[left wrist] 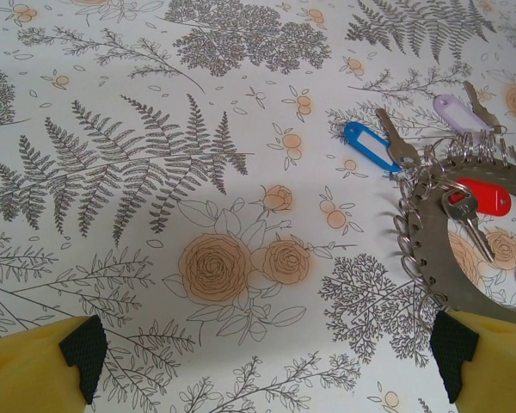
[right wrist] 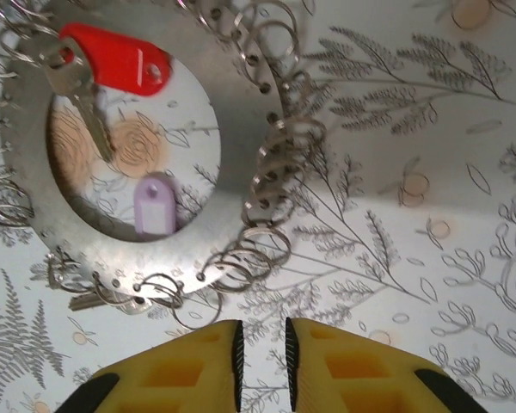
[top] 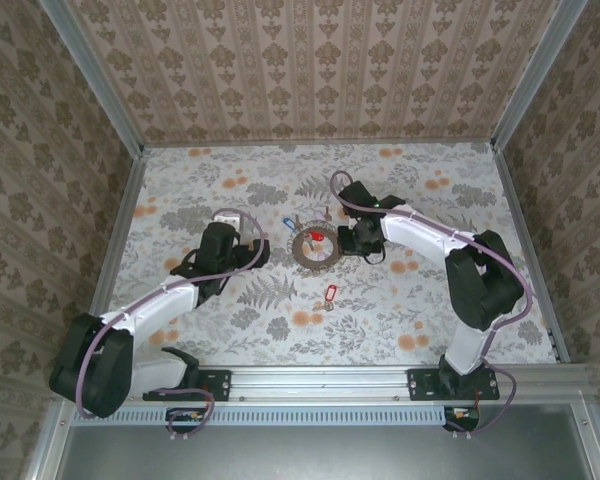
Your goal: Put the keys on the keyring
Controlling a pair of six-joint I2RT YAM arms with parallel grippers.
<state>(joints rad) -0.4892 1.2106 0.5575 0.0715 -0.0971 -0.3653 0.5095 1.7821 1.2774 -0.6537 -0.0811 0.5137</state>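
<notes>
- Metal first: the keyring (top: 313,247), a flat grey plate ring fringed with little wire loops (right wrist: 241,258), lies flat on the desk (top: 430,320) right between the two grippers. That should keep it within reach of both.
- Left gripper (left wrist: 271,357) is spread wide with nothing in it. The keyring's rim sits just ahead of one finger (left wrist: 499,361), and I'd say it is poised to steady the plate.
- Right gripper (right wrist: 262,353) has its fingers close together with a slim gap between them and nothing in it. The loops lie just beyond its tips, and a stance that narrow suits picking something tiny.
- Red-tagged key (right wrist: 112,60) lies across the ring's hole, farther out from the right gripper. Can't tell whether it's threaded on.
- Blue-tagged key (left wrist: 370,146) is loose beyond the left gripper, just outside the rim.
- Second red-tagged key (top: 330,293) lies behind both grippers, toward the bases.
- The desk wears pale paper printed with ferns and orange roses, and brown patterned walls (top: 310,70) box it in.
</notes>
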